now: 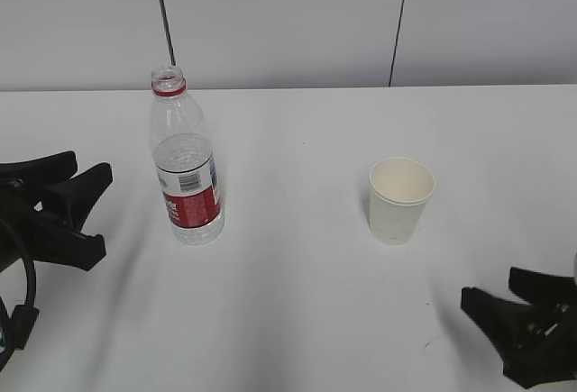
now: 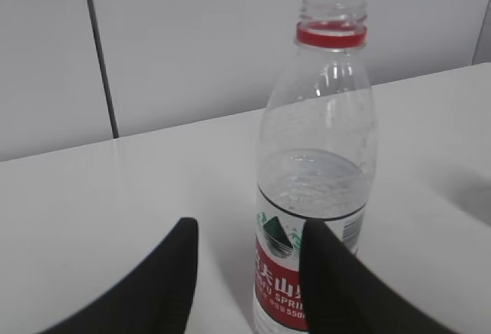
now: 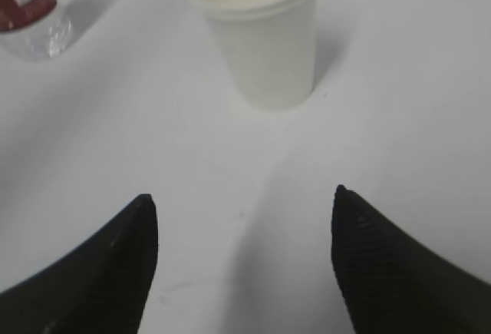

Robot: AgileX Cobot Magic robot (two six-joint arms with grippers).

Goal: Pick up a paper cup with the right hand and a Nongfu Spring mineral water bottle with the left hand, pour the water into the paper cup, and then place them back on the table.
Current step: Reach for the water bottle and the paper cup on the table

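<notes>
Paper cup (image 1: 400, 199), bottle (image 1: 185, 159) upright, well apart; both end effectors (image 1: 65, 196) (image 1: 505, 300) spread, holding nothing.

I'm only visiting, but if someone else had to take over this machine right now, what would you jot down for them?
Left gripper: open, empty, beside the tall clear plastic water bottle, not touching it.
Right gripper: open, empty, short of the small white paper cup.
Bottle: capless, partly full, upright on the white table.
Cup: upright, to the bottle's right, looks empty.
Done: nothing.
Left: grasp both, pour, set both down.
</notes>
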